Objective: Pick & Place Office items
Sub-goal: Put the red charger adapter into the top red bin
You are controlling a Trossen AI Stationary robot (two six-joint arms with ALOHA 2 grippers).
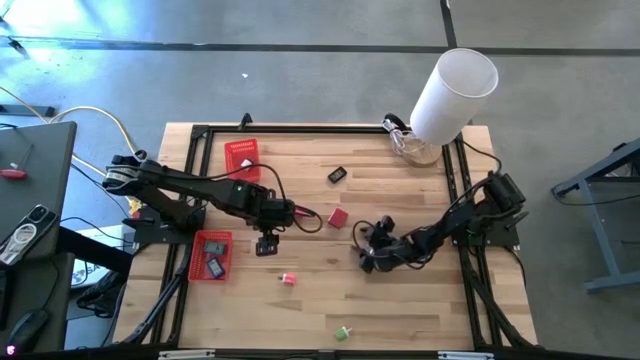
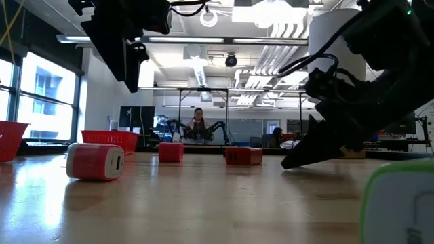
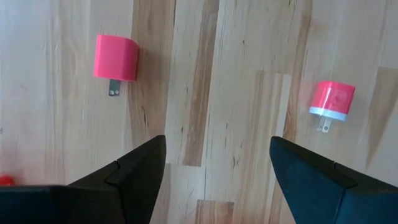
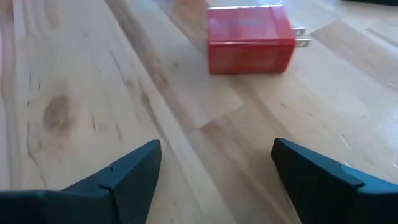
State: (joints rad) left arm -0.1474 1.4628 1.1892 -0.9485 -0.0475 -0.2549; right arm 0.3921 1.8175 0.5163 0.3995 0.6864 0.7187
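Wooden table [image 1: 420,300] mostly bare, left claw [image 1: 266,246] and right claw [image 1: 362,250] both apart, empty

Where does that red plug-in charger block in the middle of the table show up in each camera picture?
High view: red charger block mid-table, between both arms.
Low view: probably the red block at centre, far back.
Left wrist view: not in it.
Right wrist view: at top, prongs visible, ahead of the open right claw.
Shared landmark: the right claw.
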